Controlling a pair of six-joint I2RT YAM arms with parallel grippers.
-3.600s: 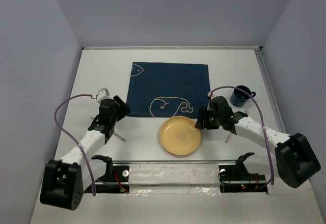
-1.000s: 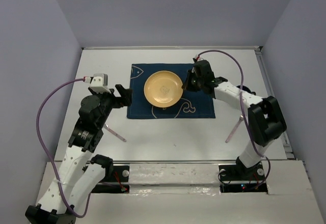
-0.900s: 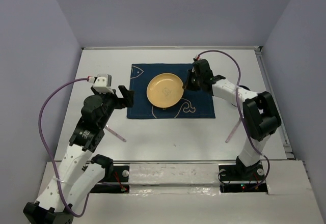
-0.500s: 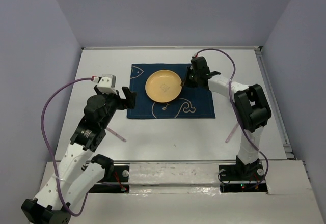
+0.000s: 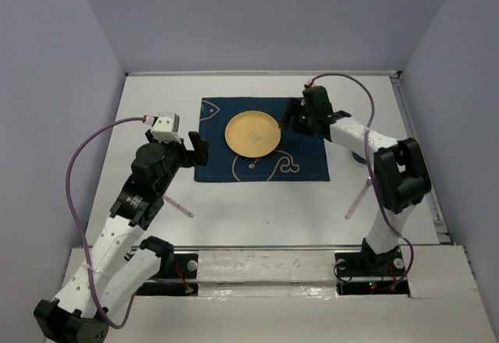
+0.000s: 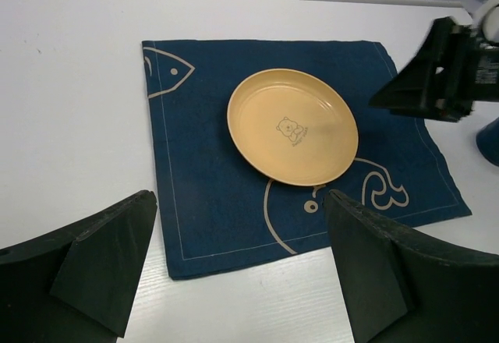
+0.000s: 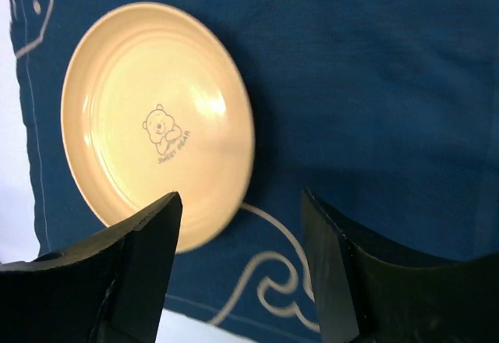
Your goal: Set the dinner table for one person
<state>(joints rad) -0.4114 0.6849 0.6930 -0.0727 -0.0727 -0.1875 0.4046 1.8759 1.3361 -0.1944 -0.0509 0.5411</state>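
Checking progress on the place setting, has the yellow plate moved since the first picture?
Yes. The yellow plate left the bare white dinner table and now lies farther back, on the blue whale mat.

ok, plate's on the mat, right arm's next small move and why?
Probably lift the right pincer clear, then head for the pink utensil on its side. Its jaws stand open and the plate lies flat on the whale mat, apparently released.
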